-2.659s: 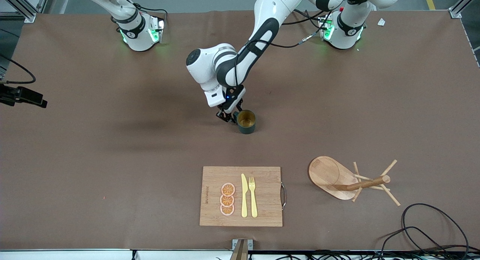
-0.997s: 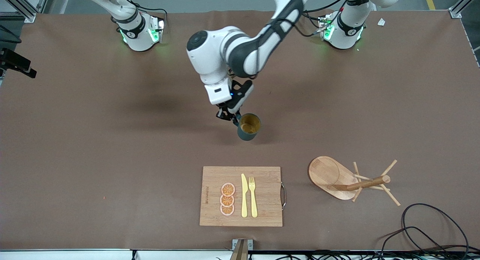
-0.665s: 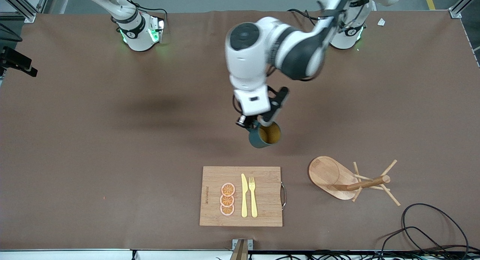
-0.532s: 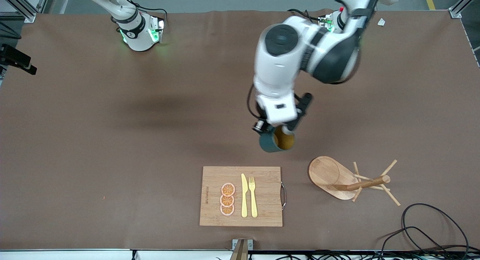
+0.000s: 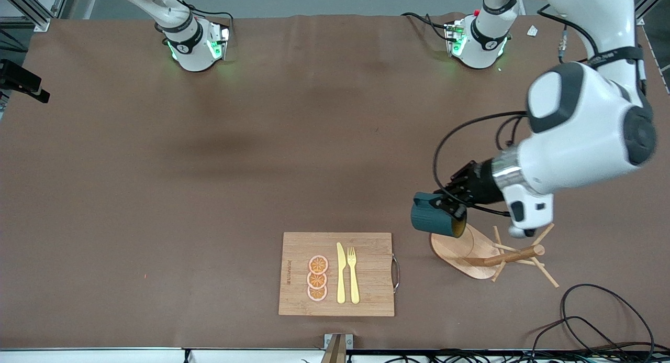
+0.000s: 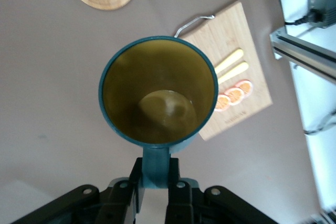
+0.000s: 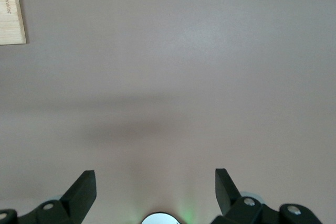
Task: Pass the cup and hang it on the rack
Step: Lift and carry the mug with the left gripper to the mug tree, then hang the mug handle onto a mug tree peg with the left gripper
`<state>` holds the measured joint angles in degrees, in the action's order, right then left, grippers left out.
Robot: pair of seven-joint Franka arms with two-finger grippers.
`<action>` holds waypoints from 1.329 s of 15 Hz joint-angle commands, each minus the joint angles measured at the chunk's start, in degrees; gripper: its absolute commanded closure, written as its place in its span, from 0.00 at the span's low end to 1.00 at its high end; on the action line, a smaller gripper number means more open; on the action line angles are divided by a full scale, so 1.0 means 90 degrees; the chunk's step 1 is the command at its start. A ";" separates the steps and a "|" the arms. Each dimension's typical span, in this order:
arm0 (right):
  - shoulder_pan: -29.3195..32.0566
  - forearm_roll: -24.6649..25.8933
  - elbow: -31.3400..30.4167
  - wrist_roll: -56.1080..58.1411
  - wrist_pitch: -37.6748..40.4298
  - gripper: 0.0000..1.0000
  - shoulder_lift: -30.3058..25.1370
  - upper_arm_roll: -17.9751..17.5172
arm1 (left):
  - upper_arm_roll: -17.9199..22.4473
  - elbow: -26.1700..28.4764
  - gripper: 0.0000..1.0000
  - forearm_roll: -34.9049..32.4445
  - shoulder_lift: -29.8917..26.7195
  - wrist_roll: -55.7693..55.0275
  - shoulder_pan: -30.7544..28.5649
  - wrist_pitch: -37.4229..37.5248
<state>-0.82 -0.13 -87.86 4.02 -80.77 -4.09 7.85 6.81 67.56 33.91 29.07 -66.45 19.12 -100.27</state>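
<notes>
Your left gripper (image 5: 454, 201) is clamped on the handle of the cup (image 5: 436, 221), held on its side over the base of the rack (image 5: 456, 245), whose pegs lie toward the left arm's end (mouth facing them). Your right gripper (image 7: 155, 182) waits, fingers apart.

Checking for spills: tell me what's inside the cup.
Nothing shows inside the cup: only its bare brownish-yellow wall and bottom. The left gripper holds it by the handle over the rack's base; nothing is covered.
</notes>
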 commanded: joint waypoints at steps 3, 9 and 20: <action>0.0023 -0.0015 -0.0042 0.0061 0.0019 0.00 -0.0093 -0.0032 | -0.0083 0.0062 1.00 0.1892 0.0284 0.0925 -0.0999 0.0592; -0.0016 -0.0015 -0.0052 0.0061 0.0019 0.00 -0.0093 -0.0022 | -0.0073 0.0071 1.00 0.3496 0.0802 0.1153 -0.1889 0.1648; -0.0026 -0.0015 -0.0072 0.0071 0.0029 0.00 -0.0102 -0.0022 | -0.0073 0.0120 1.00 0.4619 0.1349 0.1436 -0.2407 0.1659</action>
<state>-0.87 -0.16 -87.85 4.08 -80.76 -4.09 7.68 6.56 68.99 72.96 40.56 -53.98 -2.29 -86.18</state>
